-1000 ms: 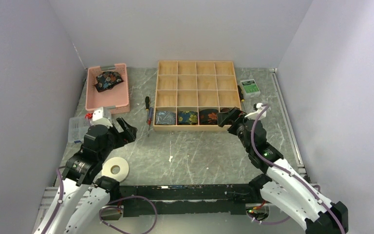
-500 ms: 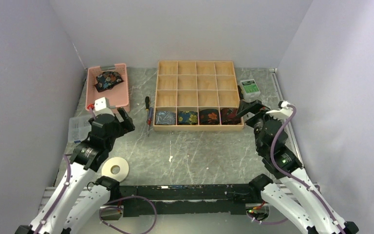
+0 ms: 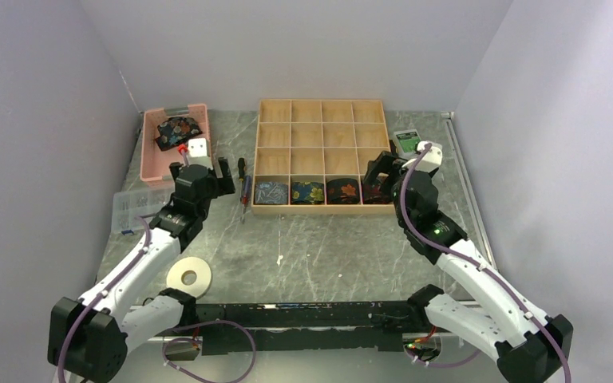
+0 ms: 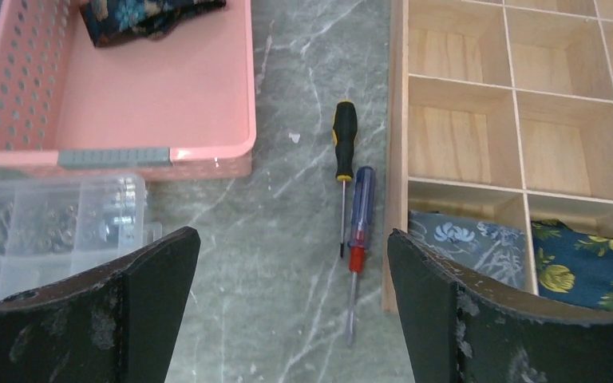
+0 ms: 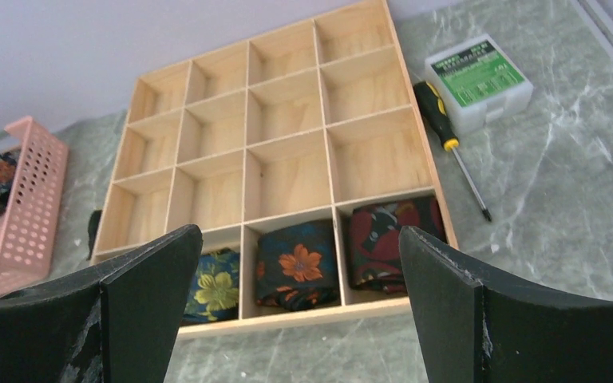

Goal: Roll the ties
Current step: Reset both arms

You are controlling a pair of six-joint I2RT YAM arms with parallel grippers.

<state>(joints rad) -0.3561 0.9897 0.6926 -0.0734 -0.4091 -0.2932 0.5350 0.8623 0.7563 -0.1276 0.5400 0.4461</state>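
Note:
Several rolled ties fill the front row of the wooden compartment box: grey-blue, dark blue with yellow flowers, black with an orange flower, and maroon. One unrolled floral tie lies bunched in the pink basket. My left gripper is open and empty, between the basket and the box, above the screwdrivers. My right gripper is open and empty over the box's front right corner. The right wrist view shows the orange-flower roll and the maroon roll.
Two screwdrivers lie left of the box. A clear parts case sits in front of the basket. A tape roll lies near the left arm's base. A green-labelled case and another screwdriver lie right of the box.
My left arm has reached forward, from near the parts case to the gap beside the screwdrivers. My right gripper swung out to the right, then back over the box's front right corner.

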